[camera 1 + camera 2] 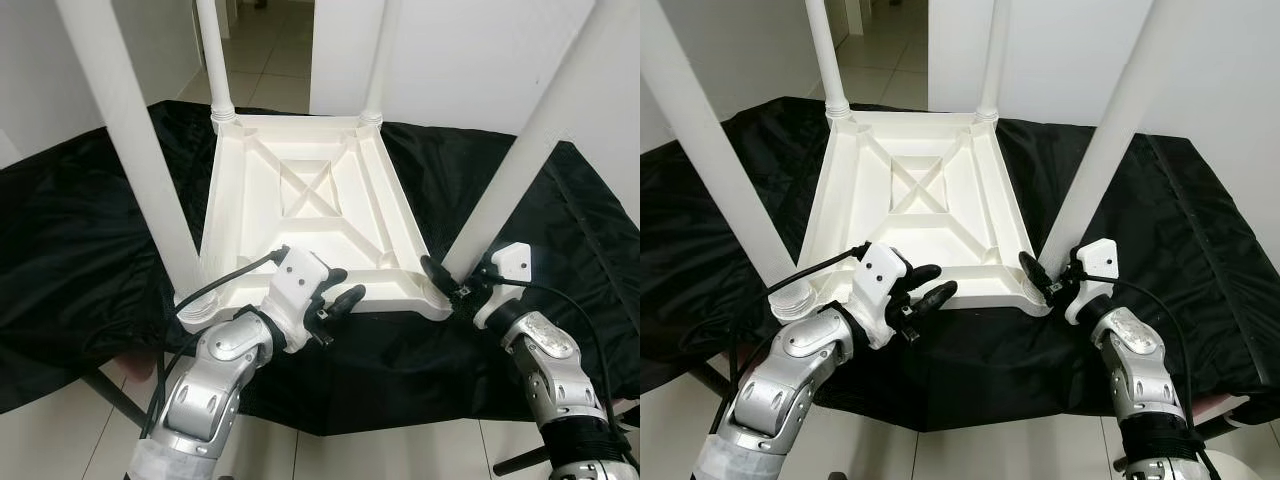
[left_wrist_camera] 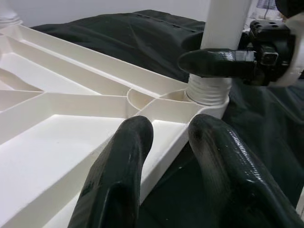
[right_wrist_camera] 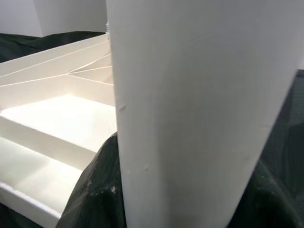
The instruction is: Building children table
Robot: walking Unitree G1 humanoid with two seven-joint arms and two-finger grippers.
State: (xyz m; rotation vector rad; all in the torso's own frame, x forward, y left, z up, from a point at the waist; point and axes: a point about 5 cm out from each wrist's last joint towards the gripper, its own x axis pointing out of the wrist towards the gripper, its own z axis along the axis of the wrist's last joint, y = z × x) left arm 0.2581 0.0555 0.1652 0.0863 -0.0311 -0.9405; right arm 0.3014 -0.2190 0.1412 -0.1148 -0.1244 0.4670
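The small white table [image 1: 310, 205] lies upside down on a black cloth [image 1: 80, 260] spread over the bench, its ribbed underside up and all four legs standing upward from the corners. Its long side runs away from the robot toward the wall.

The left tool [image 1: 335, 300] sits at the near edge of the tabletop; in the left wrist view its two fingers [image 2: 118, 175] stand slightly apart astride the rim, one over the inside and one outside, not visibly pinching it. The right tool [image 1: 447, 279] is at the base of the near right leg [image 1: 520, 150], close to the ribbed collar [image 2: 209, 90] where the leg meets its socket. One finger reaches across in front of the leg, but whether the leg is gripped I cannot tell.

The step in hand looks like seating or tightening this leg. To do it well, steady the rim with the left tool so the top cannot slide on the cloth, and turn the leg about its own upright line, keeping it from leaning.
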